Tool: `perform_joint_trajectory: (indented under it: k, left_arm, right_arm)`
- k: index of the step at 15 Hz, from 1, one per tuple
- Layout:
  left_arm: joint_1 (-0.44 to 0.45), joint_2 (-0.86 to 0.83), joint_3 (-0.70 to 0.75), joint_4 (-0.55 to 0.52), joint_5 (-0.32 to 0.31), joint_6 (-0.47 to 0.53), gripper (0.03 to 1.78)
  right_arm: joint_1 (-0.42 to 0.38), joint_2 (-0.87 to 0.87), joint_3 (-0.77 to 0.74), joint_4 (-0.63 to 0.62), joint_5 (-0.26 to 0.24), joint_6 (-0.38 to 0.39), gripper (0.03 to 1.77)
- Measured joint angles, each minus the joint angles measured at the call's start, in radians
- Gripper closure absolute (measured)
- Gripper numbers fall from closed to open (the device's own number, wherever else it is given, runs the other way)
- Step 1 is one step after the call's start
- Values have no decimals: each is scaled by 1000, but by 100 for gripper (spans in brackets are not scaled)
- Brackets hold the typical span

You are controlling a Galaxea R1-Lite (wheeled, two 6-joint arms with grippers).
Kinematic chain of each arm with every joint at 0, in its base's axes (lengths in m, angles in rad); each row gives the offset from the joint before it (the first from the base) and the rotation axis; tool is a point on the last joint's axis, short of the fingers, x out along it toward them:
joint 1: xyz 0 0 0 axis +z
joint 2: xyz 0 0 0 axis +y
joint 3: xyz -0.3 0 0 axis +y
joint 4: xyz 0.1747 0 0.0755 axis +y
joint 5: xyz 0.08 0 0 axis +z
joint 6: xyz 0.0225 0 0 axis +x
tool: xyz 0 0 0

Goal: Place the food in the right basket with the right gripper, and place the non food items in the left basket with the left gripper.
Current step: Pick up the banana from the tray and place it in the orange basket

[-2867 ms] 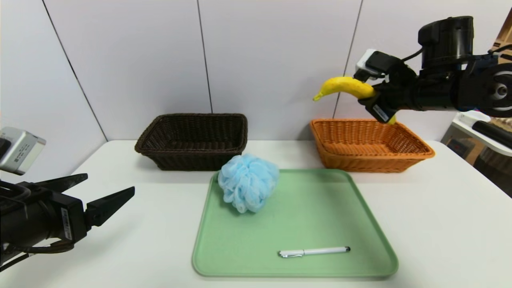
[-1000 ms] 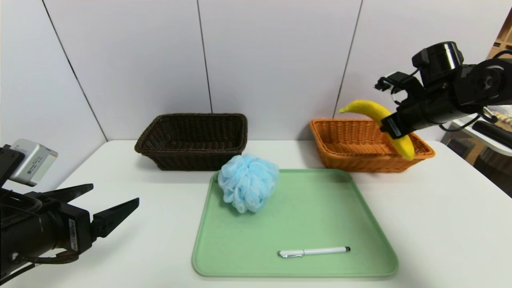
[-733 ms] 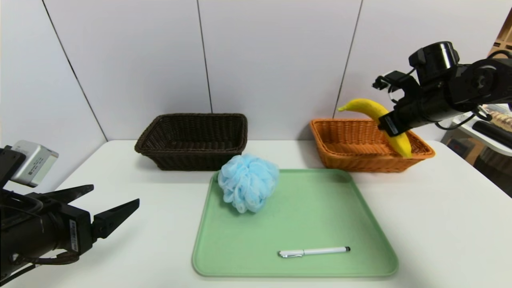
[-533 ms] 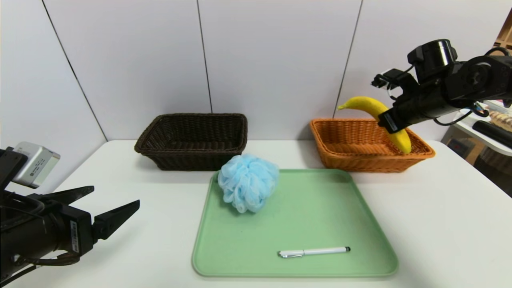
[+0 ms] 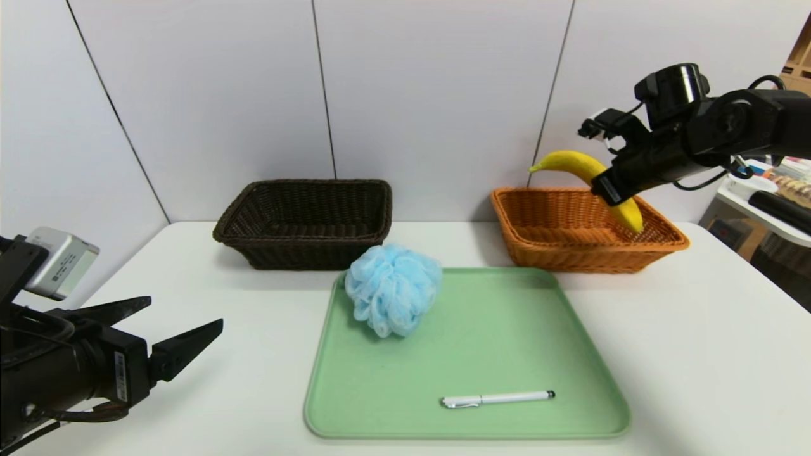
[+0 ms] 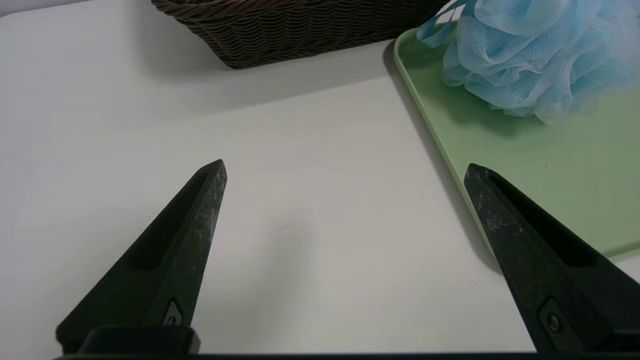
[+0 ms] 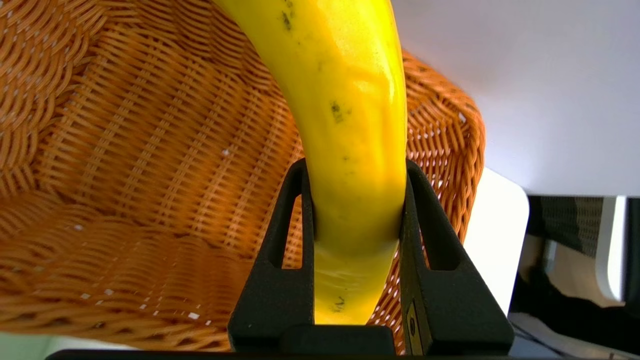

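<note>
Head view shows my right hand clamped on the banana, its lower end dipping inside the orange basket so it drops short. My left hand waits wide open near the pouf, pen and dark basket.

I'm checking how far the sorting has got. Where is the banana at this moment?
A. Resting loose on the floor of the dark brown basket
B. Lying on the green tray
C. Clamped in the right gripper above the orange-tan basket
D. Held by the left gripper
C: the right gripper has its jaws shut on the banana, which hangs over the orange-tan basket, its lower end dipping inside the rim.
</note>
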Motion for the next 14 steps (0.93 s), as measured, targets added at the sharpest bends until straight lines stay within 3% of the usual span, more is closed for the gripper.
perform_joint_trajectory:
  k: [4, 8, 14]
  left_arm:
    - [0, 4, 12, -1, 1, 0, 12]
    - [0, 16, 17, -9, 2, 0, 12]
    - [0, 44, 35, -57, 1, 0, 12]
  right_arm:
    - [-11, 39, -17, -26, 46, -31, 134]
    - [-15, 96, -18, -132, 49, -23, 134]
    - [-19, 141, -18, -152, 42, -16, 134]
